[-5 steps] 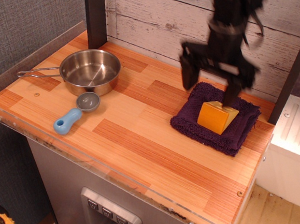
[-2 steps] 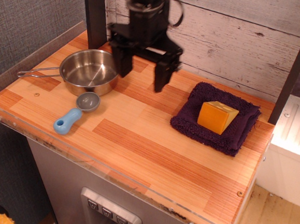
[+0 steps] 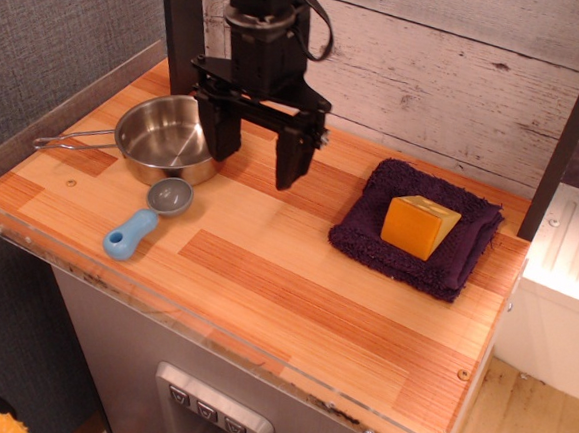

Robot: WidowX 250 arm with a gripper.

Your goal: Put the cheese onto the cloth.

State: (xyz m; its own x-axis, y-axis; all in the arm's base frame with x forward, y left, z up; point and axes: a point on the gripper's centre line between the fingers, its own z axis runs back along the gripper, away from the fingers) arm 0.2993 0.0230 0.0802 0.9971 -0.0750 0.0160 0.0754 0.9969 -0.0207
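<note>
The orange-yellow cheese wedge (image 3: 420, 226) lies on the dark purple folded cloth (image 3: 416, 239) at the right of the wooden counter. My black gripper (image 3: 254, 168) hangs over the middle-left of the counter, between the steel pan and the cloth. Its two fingers are spread apart and hold nothing. It is well clear of the cheese, to the left of it.
A steel pan (image 3: 170, 138) with a wire handle stands at the left. A blue-handled scoop (image 3: 149, 217) lies in front of it. A whitewashed plank wall (image 3: 461, 80) backs the counter. A dark post (image 3: 573, 129) stands at the right, and a clear plastic lip edges the counter front (image 3: 210, 336).
My gripper has moved from above the cloth and cheese to the left, ending near the steel pan. The cheese stays on the cloth.
</note>
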